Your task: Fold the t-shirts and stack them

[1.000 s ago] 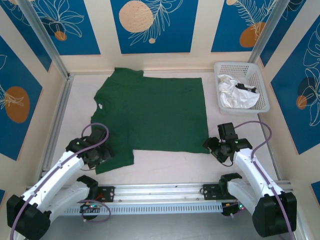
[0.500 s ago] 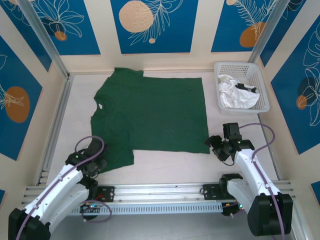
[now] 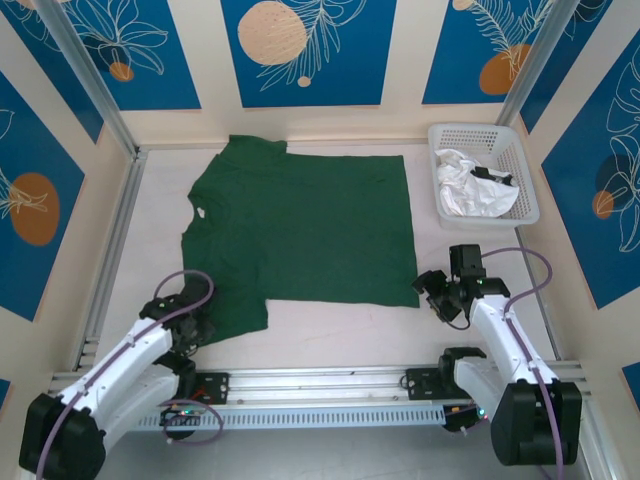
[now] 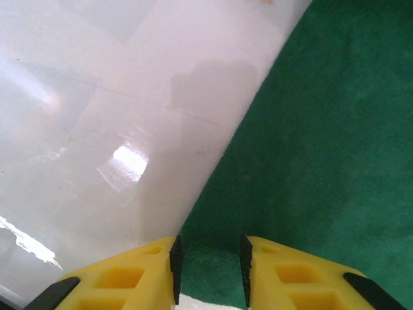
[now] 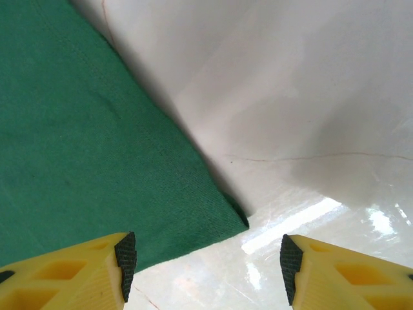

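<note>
Top external view gives the whole scene. The pale bench (image 3: pixel 330 335) is the largest thing, and on it the green shirt (image 3: pixel 300 235) lies spread flat, with its neck to the left and its bottom hem to the right. One sleeve points to the far wall and the other one to the near edge. At the far right corner of the bench stands the white lattice basket (image 3: pixel 480 130). In the basket lies the white shirt (image 3: pixel 470 190), crumpled, with a dark mark (image 3: pixel 492 177) on top.

The left arm (image 3: pixel 120 365) reaches to the near sleeve, and the right arm (image 3: pixel 505 340) reaches to the near right corner of the green shirt.

On the left wrist view the shirt (image 4: pixel 322 161) covers the right half and the glossy bench (image 4: pixel 97 129) the left half. The left jaws stand narrow, and the sleeve's edge lies between the black pads (image 4: pixel 174 268) (if they really pinch the cloth, I cannot tell).

On the right wrist view the right jaws are wide open and hold nothing. Their pads (image 5: pixel 126 255) stand on both sides of the hem corner of the shirt (image 5: pixel 77 129), one over cloth and one over bare bench (image 5: pixel 310 97).

A small white spot (image 3: pixel 203 210) sits at the neck.
</note>
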Tool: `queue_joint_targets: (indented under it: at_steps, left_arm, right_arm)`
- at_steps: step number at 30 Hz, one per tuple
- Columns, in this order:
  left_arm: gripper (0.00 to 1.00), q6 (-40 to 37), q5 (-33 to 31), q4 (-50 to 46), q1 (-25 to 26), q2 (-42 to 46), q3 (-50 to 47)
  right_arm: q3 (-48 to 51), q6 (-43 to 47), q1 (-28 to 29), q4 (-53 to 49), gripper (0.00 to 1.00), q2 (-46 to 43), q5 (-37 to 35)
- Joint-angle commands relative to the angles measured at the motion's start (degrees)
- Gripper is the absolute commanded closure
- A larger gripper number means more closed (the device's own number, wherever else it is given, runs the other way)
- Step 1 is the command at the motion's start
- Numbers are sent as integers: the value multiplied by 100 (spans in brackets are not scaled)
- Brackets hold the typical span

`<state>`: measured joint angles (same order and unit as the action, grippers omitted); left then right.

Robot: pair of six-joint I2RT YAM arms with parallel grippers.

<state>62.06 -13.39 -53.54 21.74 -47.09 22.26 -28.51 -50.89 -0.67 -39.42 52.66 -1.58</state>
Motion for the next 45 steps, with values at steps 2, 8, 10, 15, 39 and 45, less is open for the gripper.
queue_joint_targets:
  at_steps: [2, 8, 10, 15, 39, 45]
  left_arm:
    - [69, -150, 227, 274, -12, -282, 186]
    - [67, 231, 363, 719, 75, -655, -45]
    - [67, 382, 359, 832, 106, -622, -159]
    - [80, 489, 289, 777, 138, -367, -231]
    - [100, -284, 939, -251, 221, 161, 578]
    - [100, -348, 1062, -603, 243, 208, 815]
  right_arm:
    - [-231, 125, -56, 163, 37, 168, 283]
    - [-247, 157, -63, 425, 37, 371, 474]
    - [-282, 196, -65, 433, 37, 433, 501]
    - [-221, 190, -100, 422, 37, 446, 406]
    - [6, 304, -326, 94, 59, 1060, 692]
    - [-121, 294, -95, 64, 59, 1405, 592]
